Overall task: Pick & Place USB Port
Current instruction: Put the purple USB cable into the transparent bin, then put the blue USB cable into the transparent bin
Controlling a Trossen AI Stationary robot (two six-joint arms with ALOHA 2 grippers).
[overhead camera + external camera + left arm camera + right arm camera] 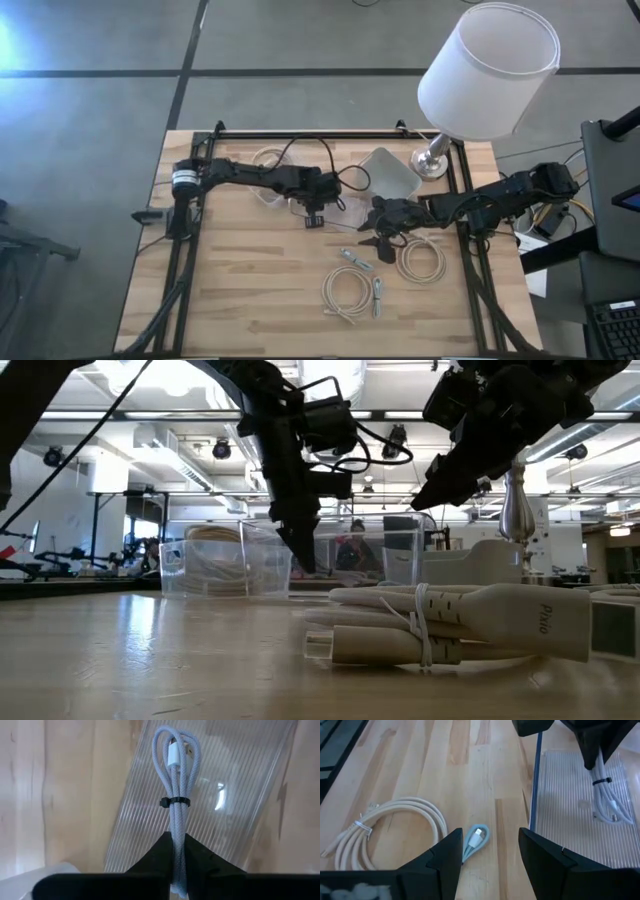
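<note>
My left gripper [175, 839] [314, 212] is shut on a pale braided USB cable bundle [175, 780], bound by a black tie, which hangs over a clear ribbed container [230, 795] [345, 208]. The right wrist view shows the same bundle [606, 795] reaching down into that container [570, 820]. My right gripper [490, 837] [380, 230] is open and hovers above the table. Its fingers stand on either side of a second small pale cable bundle [476, 839] lying flat on the wood, touching nothing. My left gripper pinches the cable bundle between its two fingers at the end opposite the plug loops [175, 847]. The fingers come from above, pointing down, and lie along the bundle. The bundle hangs straight below them, its looped end with the white plug [174, 752] lowest, inside the clear container.
A cream coiled cable [390, 827] [420, 262] lies beside my right gripper. Another coil [345, 295] and small cable pieces [355, 258] sit nearer the table's near edge. A white bin [385, 170] and a lamp [485, 70] stand toward the far right. A cream adapter cable [470, 622] fills the low view's foreground.
</note>
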